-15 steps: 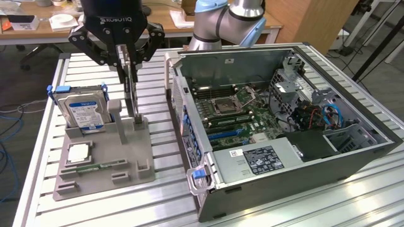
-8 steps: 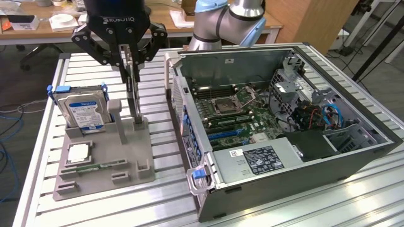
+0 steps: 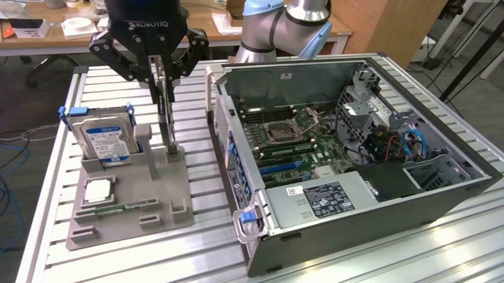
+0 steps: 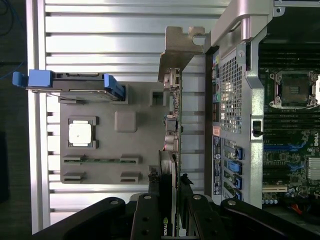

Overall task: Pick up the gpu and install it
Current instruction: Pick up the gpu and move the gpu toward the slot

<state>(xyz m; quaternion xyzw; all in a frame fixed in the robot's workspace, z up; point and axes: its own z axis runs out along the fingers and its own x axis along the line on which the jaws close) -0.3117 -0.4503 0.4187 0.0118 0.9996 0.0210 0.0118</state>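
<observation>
The hand point(image 3: 162, 76), a black two-finger unit, is closed on the top edge of the gpu point(image 3: 167, 118), with its fingers point(image 4: 151, 200) pressed flat against either face of the card. The card hangs straight down below the hand. It stands on edge, and its lower end is clear of the upright slots of the grey holder point(image 3: 157, 200).

By my reading the pick-up is done: the grasp is made, and the card is clear of its holder. The lift called for a straight pull along the slots, since a thin rigid board would bind or flex if it were tilted.

The card is slim, a green board with dark components, and it ends in a bent silver bracket point(image 4: 181, 47) of bare sheet metal at the end farthest from the hand.

Beside the card, in the matte moulded holder, are:
- a blue-labelled hard drive point(image 3: 106, 138) with blue plastic rails
- a square metal-capped processor point(image 3: 96, 190)
- a narrow green memory stick point(image 3: 126, 207)

On the card's other side lies the open computer case point(image 3: 409, 194), of dark sheet steel, with its motherboard point(image 3: 299, 147) exposed. Everything rests on a ribbed aluminium desk point(image 3: 197, 253).
</observation>
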